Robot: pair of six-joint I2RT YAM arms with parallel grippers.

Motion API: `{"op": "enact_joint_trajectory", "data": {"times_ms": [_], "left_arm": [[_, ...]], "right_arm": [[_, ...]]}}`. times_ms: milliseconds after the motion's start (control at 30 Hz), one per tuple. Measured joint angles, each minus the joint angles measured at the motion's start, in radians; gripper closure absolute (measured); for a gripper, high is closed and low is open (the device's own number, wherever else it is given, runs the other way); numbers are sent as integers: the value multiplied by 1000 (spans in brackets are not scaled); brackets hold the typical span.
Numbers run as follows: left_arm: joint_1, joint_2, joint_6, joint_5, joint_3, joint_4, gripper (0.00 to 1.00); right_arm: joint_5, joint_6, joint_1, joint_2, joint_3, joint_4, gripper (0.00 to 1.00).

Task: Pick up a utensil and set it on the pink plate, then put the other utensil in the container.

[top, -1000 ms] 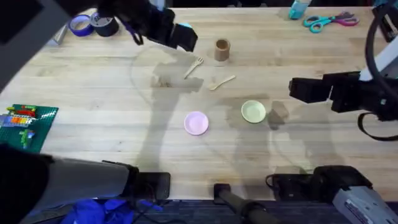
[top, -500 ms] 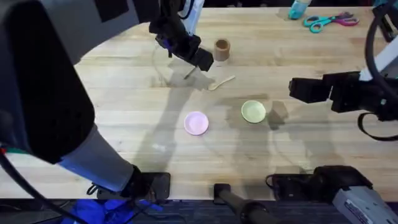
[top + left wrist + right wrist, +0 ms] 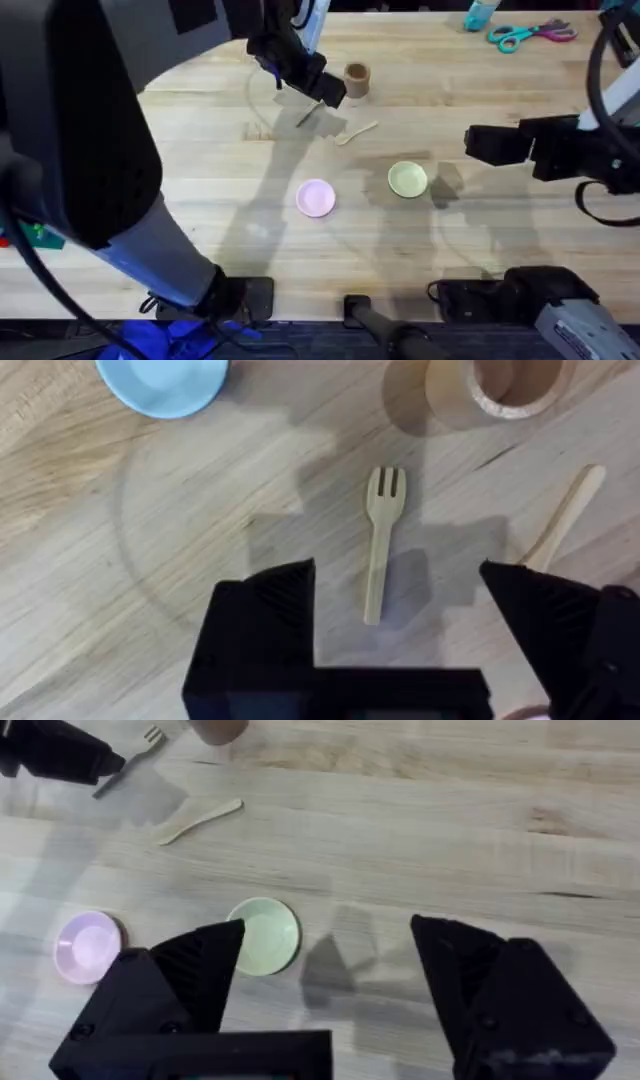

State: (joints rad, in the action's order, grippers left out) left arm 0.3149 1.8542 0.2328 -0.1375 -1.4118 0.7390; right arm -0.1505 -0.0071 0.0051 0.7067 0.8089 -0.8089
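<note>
Overhead, left gripper [image 3: 322,95]: reaches out over the far part of the tabletop [image 3: 180,200], its black jaws above the fork; their spread cannot be told from this view.
Overhead, fork [image 3: 307,116]: lies on the tabletop under the left jaws, partly hidden by them.
Overhead, container [image 3: 357,79]: stands upright just beside the left jaws.
Overhead, spoon [image 3: 357,131]: lies flat near the left jaws, on the side toward the right arm, apart from the fork.
Overhead, pink plate [image 3: 316,198]: bare, well apart from the left jaws, nearer the arm bases.
Overhead, pale green dish [image 3: 407,179]: beside the pink plate, near the right gripper [image 3: 480,145].
Left wrist, left gripper [image 3: 398,625]: jaws spread wide with nothing between the fingers [image 3: 270,610]; they straddle the handle end of the fork [image 3: 379,536].
Left wrist, fork: flat on the wood, tines pointing away from the jaws toward the container [image 3: 495,388].
Left wrist, spoon [image 3: 563,520]: its handle lies beside one finger, outside the gap.
Left wrist, light blue disc [image 3: 163,382]: beyond the jaws, well apart from the fork.
Right wrist, right gripper [image 3: 330,970]: jaws spread wide, empty, above bare wood.
Right wrist, pale green dish [image 3: 264,933]: just ahead of one finger [image 3: 190,970].
Right wrist, pink plate [image 3: 87,945]: farther off to that same side.
Right wrist, spoon [image 3: 196,821]: well ahead of the jaws.
</note>
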Motion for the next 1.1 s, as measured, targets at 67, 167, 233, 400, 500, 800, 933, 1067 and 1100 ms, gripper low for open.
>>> {"op": "enact_joint_trajectory", "data": {"times_ms": [67,167,233,400,500,800,933,1067,1100], "left_arm": [[0,5,0,0,-2,-3,8],[0,25,0,0,-3,-2,8],[0,47,0,0,-3,-3,8],[0,103,0,0,-3,-2,8],[0,125,1,2,-3,-2,8],[0,146,8,5,-33,33,26],[0,159,16,14,-51,58,56],[4,162,23,23,-56,68,59],[5,162,23,25,-56,69,59]], "right_arm": [[0,0,0,0,0,0,4],[0,0,0,0,0,0,5],[0,0,0,0,0,0,4],[0,0,0,0,0,0,5],[0,0,0,0,0,0,5],[0,0,0,0,0,0,4],[0,0,0,0,0,0,5],[0,0,0,0,0,0,4],[0,0,0,0,0,0,4]]}}
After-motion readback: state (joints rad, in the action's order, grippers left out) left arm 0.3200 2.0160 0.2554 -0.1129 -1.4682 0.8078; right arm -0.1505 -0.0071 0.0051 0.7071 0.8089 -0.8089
